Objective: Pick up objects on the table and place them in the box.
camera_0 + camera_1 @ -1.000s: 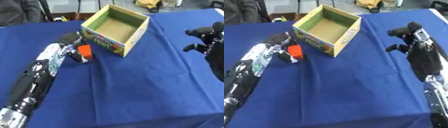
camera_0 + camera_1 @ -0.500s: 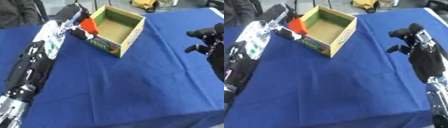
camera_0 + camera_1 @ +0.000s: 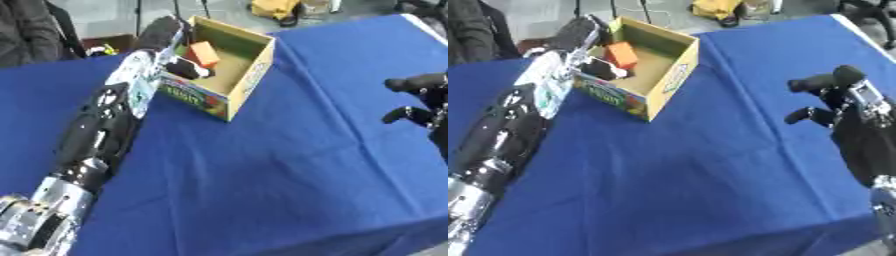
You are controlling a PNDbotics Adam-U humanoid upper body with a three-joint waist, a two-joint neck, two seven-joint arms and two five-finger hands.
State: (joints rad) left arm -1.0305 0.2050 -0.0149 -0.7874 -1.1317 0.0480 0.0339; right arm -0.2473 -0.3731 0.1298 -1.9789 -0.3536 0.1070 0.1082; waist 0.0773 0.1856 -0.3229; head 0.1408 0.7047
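Observation:
An open cardboard box (image 3: pixel 252 79) with printed sides stands at the back of the blue table, left of centre. My left arm reaches up along its left side, and my left hand (image 3: pixel 160 34) hangs over the box's left rim. Its dark fingers (image 3: pixel 189 69) curl against an orange block (image 3: pixel 204 53), which is held up over the box's left part. My right hand (image 3: pixel 838 99) hovers at the right edge, apart from the box, fingers relaxed and holding nothing.
The blue cloth (image 3: pixel 262 175) covers the whole table, with creases across it. A person in dark clothes (image 3: pixel 26 30) sits beyond the far left corner. A yellow thing (image 3: pixel 276 7) lies on the floor behind the table.
My left hand carried the orange block up from the cloth beside the box, over the rim to above its inside. The view has shifted. The right hand kept its pose.

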